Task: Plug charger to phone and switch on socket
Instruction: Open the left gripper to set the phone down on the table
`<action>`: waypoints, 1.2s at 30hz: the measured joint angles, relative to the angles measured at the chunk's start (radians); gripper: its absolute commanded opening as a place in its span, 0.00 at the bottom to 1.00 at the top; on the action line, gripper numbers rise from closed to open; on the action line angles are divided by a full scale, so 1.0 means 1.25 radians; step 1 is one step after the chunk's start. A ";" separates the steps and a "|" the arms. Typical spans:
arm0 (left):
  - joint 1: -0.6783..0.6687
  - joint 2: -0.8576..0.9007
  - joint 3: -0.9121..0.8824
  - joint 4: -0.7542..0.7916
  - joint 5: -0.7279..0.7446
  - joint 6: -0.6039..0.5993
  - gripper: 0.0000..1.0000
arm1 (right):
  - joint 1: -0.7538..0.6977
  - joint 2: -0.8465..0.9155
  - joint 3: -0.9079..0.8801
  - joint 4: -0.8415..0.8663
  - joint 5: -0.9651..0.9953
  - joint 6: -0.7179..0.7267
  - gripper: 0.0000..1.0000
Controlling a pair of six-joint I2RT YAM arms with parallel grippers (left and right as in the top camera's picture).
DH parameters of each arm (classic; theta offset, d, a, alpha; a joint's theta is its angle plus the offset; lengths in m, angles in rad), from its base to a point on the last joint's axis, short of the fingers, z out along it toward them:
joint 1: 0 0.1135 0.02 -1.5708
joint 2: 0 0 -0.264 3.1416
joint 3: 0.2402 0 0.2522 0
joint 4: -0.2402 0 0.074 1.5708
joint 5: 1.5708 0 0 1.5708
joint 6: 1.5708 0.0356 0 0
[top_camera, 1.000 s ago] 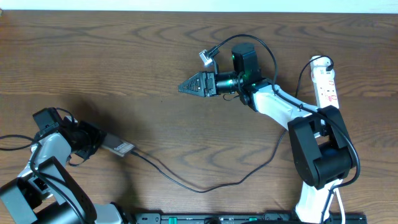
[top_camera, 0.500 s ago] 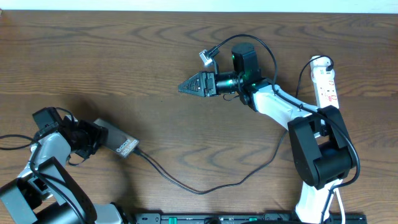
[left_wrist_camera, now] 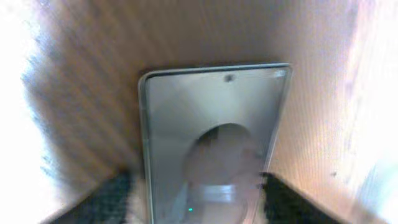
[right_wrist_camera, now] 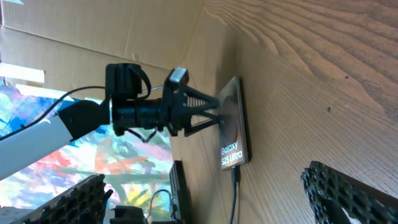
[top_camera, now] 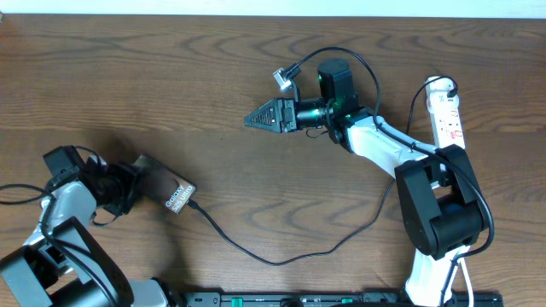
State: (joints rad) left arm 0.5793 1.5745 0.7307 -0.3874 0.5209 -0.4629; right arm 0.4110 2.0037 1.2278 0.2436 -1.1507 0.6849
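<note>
Wooden table (top_camera: 128, 77) bears phone (top_camera: 168, 189), charger cable (top_camera: 273, 263) attached.

Grained brown wood for the desk (top_camera: 171, 85), glossy reflective face on the phone (left_wrist_camera: 211, 112), smooth white plastic for the socket (top_camera: 449, 119), matt black sheath on the charger (top_camera: 256, 254).

Looked like a robotics lab bench, not anyone's home. The left arm (top_camera: 72, 205) and right arm (top_camera: 439, 205) sat at the near edge of a wood-grain table (top_camera: 171, 77), with a black rail (top_camera: 341, 299) along that edge and a white power strip (top_camera: 450, 119) far right. Bare cardboard sheets (right_wrist_camera: 124, 25) walled off the left side.
</note>
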 measured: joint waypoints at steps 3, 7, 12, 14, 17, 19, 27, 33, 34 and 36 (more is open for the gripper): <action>-0.001 -0.005 0.007 0.001 0.004 0.003 0.88 | 0.000 0.000 0.000 0.000 0.000 0.000 0.99; 0.000 -0.005 0.007 0.001 0.004 0.003 0.88 | 0.001 0.000 0.000 -0.010 0.000 0.000 0.99; 0.000 -0.005 0.007 0.001 0.005 0.003 0.88 | 0.000 0.000 0.000 -0.014 0.000 0.000 0.99; 0.000 -0.008 0.007 0.000 0.005 0.003 0.89 | 0.000 0.000 0.000 -0.016 0.000 0.000 0.99; 0.000 -0.018 0.005 -0.006 -0.003 0.003 0.89 | 0.001 0.000 0.000 -0.019 0.000 -0.001 0.99; 0.000 -0.042 -0.001 -0.009 -0.005 0.004 0.89 | 0.001 0.000 0.000 -0.020 0.000 0.000 0.99; 0.000 -0.294 -0.002 0.027 0.137 0.046 0.89 | 0.001 0.000 0.000 -0.081 0.045 -0.003 0.99; -0.053 -0.410 0.052 0.014 0.220 0.051 0.89 | -0.001 0.000 0.002 -0.175 0.129 -0.005 0.99; -0.067 -0.414 0.065 0.014 0.225 0.051 0.89 | -0.002 0.000 0.004 -0.196 0.142 -0.005 0.99; -0.106 -0.415 0.096 0.012 0.231 0.051 0.89 | -0.009 0.000 0.019 -0.297 0.179 -0.023 0.99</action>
State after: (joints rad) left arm 0.4465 1.0557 0.8513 -0.3721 0.8097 -0.3992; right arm 0.4004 2.0037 1.2518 -0.1280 -0.9276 0.6559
